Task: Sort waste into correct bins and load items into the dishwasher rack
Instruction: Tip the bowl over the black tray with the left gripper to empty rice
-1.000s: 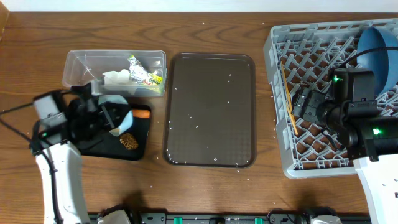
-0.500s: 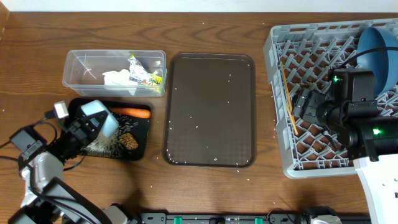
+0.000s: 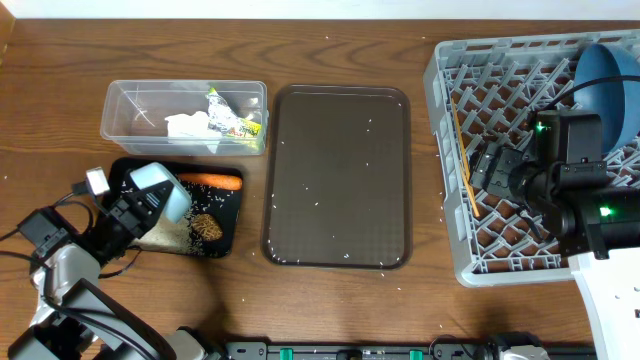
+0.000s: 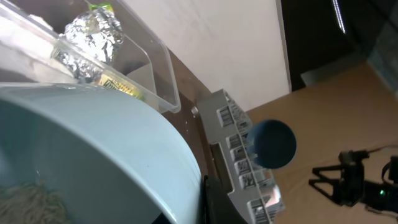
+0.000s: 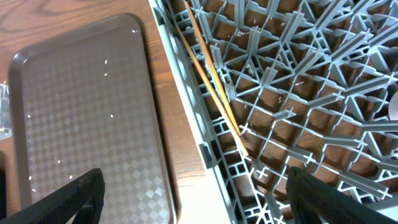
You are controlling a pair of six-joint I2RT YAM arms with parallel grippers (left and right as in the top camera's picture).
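Brown wooden table [image 3: 60, 90], dusted with white specks, pale wall behind in the left wrist view. Largest item: the grey dishwasher rack [image 3: 500, 100] at the right edge, with the dark blue plate [image 3: 612, 85] standing in its far corner and the chopsticks [image 5: 214, 93] lying along its left side. The brown serving tray [image 3: 338, 175] sits mid-table, bare but for grains. At the left, the clear tub [image 3: 130, 105] holds foil [image 4: 93, 28], tissue [image 3: 188, 128] and wrapper [image 3: 232, 124]. Just in front of it, the black tray [image 3: 228, 205] holds the carrot [image 3: 210, 181], brown scraps [image 3: 207, 226] and a rice heap [image 3: 165, 233]. Your left gripper [image 3: 148, 203] is clamped on the white bowl [image 4: 106, 149], which is tipped over the black tray. Your right gripper [image 5: 196, 177] hangs over the rack's left edge, its 2 fingers spread wide, holding nothing. Judged step: emptying the bowl into the black tray. What looks like rice [image 4: 25, 199] clings to the bowl's inner wall, so tilt it further with the low rim well inside the tray's border, not over its near edge. Move the wrist slowly, since a jerk would scatter grains on the wood. Lift away level before heading for the rack.
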